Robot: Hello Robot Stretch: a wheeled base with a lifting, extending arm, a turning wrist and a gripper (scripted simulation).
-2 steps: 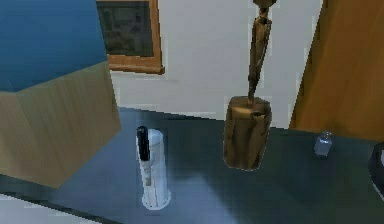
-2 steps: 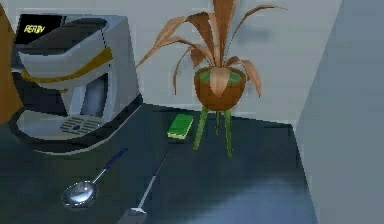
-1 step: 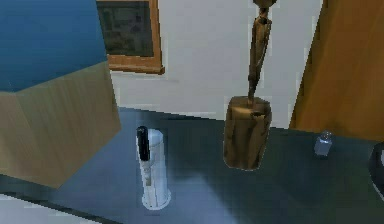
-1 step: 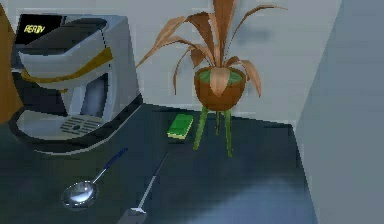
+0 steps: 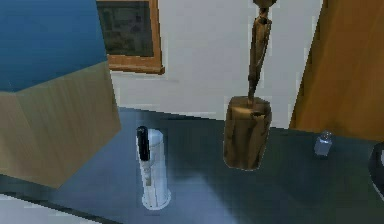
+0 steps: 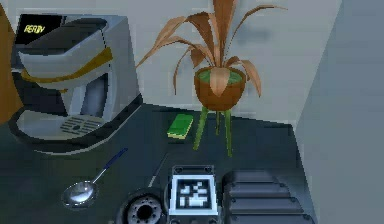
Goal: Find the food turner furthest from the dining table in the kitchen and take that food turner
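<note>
A dark countertop (image 5: pixel 300 175) runs across both views. In the arm side view a grey and white coffee machine (image 6: pixel 70 80) stands at the far left of it. In the forward view a big block with a blue top and wooden sides (image 5: pixel 50 100) fills the near left, and a brown door (image 5: pixel 350 65) stands at the far right. A potted plant (image 6: pixel 220 85) with orange-brown leaves sits far back in an orange pot on thin green legs. A tall brown wooden statue (image 5: pixel 248 125) stands on the counter right of a framed picture (image 5: pixel 128 35) on the wall. The arm (image 6: pixel 260 200) rises from the near edge, and the gripper (image 6: pixel 150 200) lies left of its white marker; whether its fingers stand apart or together cannot be told, nor whether it holds anything. A white cylinder with a black handle at its left side stands near left. A green sponge (image 6: pixel 180 125) lies left of the pot. A blue-handled utensil (image 6: pixel 95 182) with a round silver bowl lies near, just left of the gripper; whether this is the food turner cannot be told. A small shaker (image 5: pixel 324 144) stands far right.
</note>
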